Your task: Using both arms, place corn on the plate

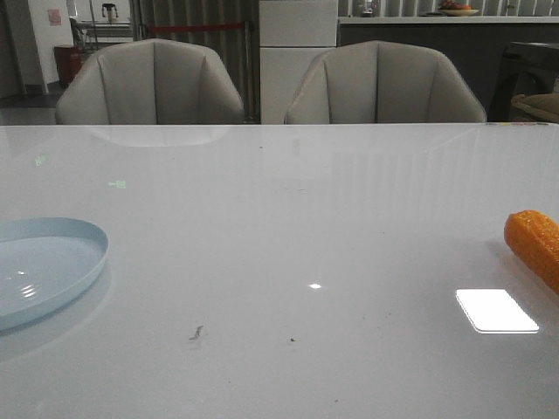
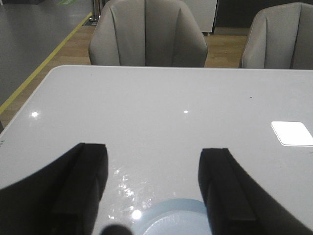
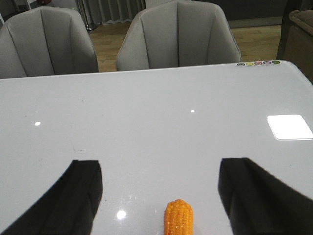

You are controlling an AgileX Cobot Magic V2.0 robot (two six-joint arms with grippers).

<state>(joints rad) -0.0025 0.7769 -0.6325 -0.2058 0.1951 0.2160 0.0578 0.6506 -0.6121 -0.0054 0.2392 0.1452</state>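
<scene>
The orange corn lies on the white table at the far right, partly cut off by the frame edge. The pale blue plate sits empty at the far left. No arm shows in the front view. In the left wrist view my left gripper is open and empty, with the plate's rim below between its fingers. In the right wrist view my right gripper is open and empty, with one end of the corn between its fingers, not touching either.
Two grey chairs stand behind the table's far edge. The glossy white table shows a bright window reflection near the corn. A row of small coloured dots marks the table's far right corner.
</scene>
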